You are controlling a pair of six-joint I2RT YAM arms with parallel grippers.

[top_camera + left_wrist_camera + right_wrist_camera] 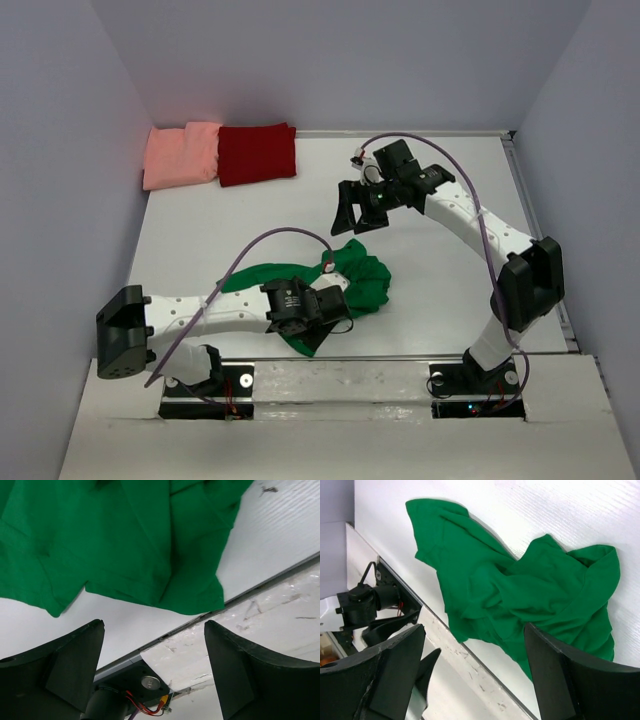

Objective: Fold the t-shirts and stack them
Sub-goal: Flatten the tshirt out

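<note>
Fingers of your left gripper (154, 625) stand spread wide with nothing between them, low over the near hem of the green t-shirt (125, 540). That shirt lies crumpled and unfolded at the near edge of the table (250, 215), one corner reaching the edge itself. Your right gripper (475, 627), likewise parted and empty, hangs above the shirt's far side. At the far left corner, the salmon-pink t-shirt (183, 155) and the dark red t-shirt (256, 153) lie folded, side by side and touching.

Hazards, as judged:
- The fabric is bunched in overlapping layers, so a pinch may catch several folds at once and lift a wad, not a flat hem.
- A pull toward you may drag the corner off the table.
- Uneven lifts by your two arms may twist the cloth.
</note>
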